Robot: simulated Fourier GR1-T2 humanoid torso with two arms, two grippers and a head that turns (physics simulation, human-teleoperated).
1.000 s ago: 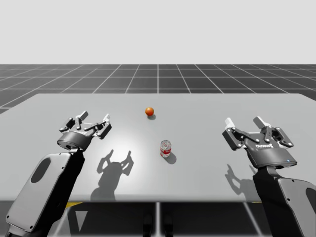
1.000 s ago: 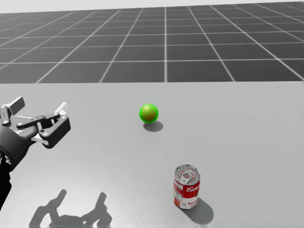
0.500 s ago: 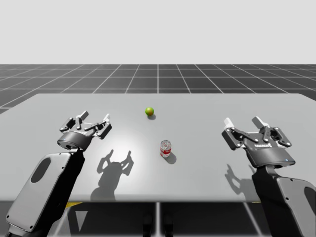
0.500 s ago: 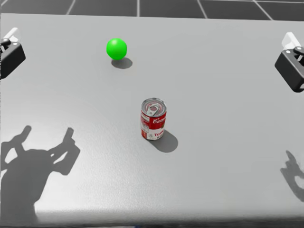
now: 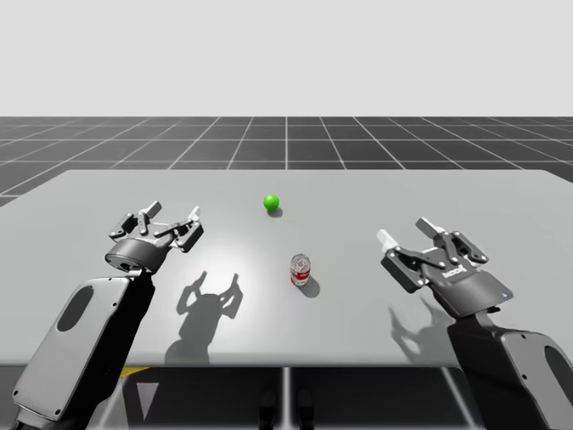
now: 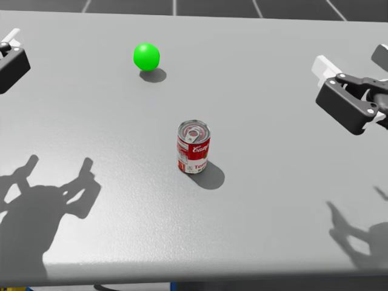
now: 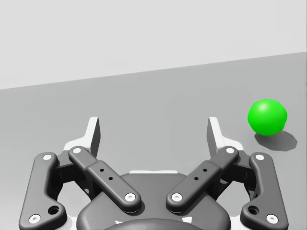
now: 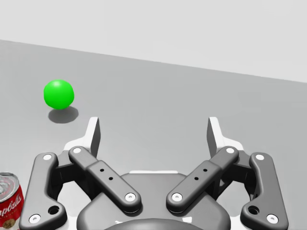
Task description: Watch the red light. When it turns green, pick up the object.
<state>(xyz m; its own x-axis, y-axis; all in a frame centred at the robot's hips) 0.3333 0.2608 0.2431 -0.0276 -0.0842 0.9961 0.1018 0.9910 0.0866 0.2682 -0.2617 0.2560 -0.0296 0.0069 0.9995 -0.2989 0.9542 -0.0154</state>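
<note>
Green light [image 5: 271, 202] sits beyond the can [image 5: 301, 269], which is half cut off beside my right gripper [image 8: 153, 129] in its wrist view; jaws on it and my left gripper [image 7: 154, 129] spread wide.

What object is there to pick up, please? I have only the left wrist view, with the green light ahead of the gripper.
Observer: A red and white can stands upright on the table, closer to its near edge than the green light.
Operator: Thank you. Is the right gripper on it?
Observer: No, the right gripper is open and apart from the can, which stands off to its side.
</note>
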